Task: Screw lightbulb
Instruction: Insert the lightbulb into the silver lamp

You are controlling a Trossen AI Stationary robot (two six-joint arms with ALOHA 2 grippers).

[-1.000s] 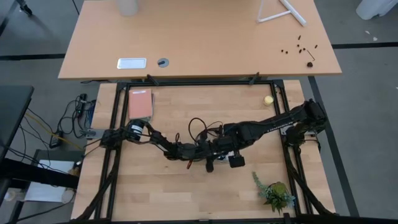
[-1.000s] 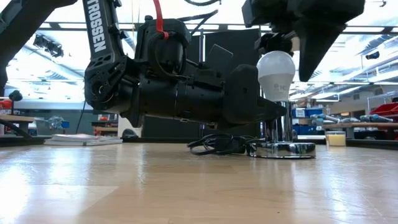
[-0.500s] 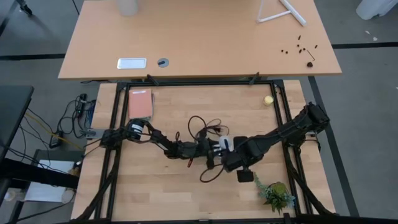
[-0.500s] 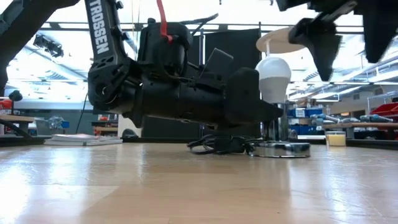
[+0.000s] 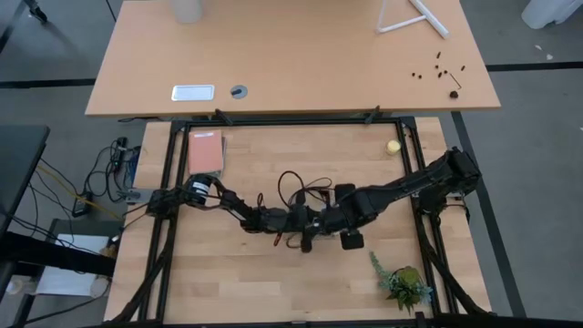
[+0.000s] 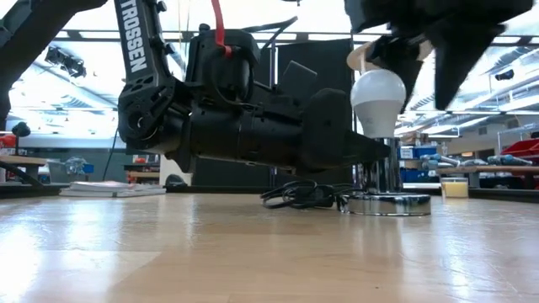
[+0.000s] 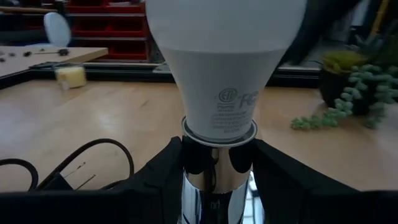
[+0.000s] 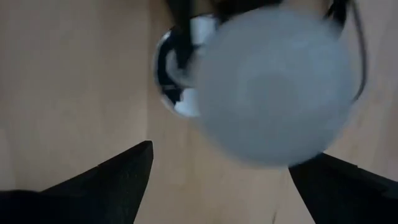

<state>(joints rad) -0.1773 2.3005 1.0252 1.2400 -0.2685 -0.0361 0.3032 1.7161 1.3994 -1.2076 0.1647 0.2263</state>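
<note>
Fingers (image 7: 155, 180) of the left gripper (image 7: 217, 186) clamp the chrome socket stem (image 7: 216, 171); the right gripper (image 8: 217, 180) hangs spread wide above the lightbulb (image 6: 377, 94).

Seated upright in the stem, the lightbulb stands over the round socket base (image 6: 389, 203) near the middle of the wooden table (image 5: 228, 273). A black cord (image 6: 299, 195) coils beside the base; a small plant (image 5: 401, 282) lies near the table's right edge.

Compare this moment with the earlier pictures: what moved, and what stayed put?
The right gripper, open, swung off toward the plant half a second ago and has come back above the lightbulb, its fingers straddling it. The left gripper stays clamped on the chrome socket stem; bulb and socket base have not moved.
</note>
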